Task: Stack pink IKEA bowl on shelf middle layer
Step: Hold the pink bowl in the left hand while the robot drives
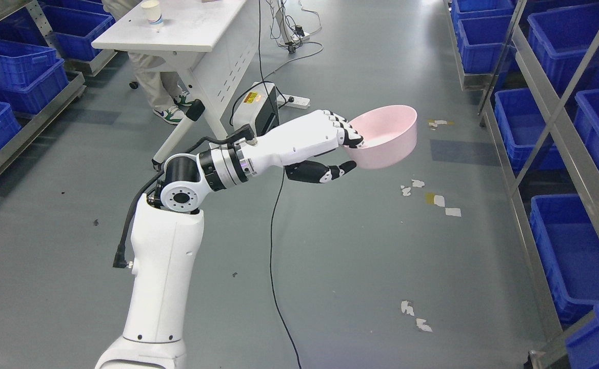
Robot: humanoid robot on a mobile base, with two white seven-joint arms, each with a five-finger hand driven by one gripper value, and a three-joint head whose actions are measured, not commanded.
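Pink bowl (384, 134) held in mid-air by the left hand (325, 143).
Its near rim is pinched between fingers (350, 132) inside and thumb beneath, above the floor (340, 246), left of the shelf (545, 128).

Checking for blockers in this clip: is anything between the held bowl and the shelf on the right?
Nothing visible. The left hand holds the pink bowl by its rim over bare floor. Only open floor lies between it and the shelf at right, whose levels hold blue bins.
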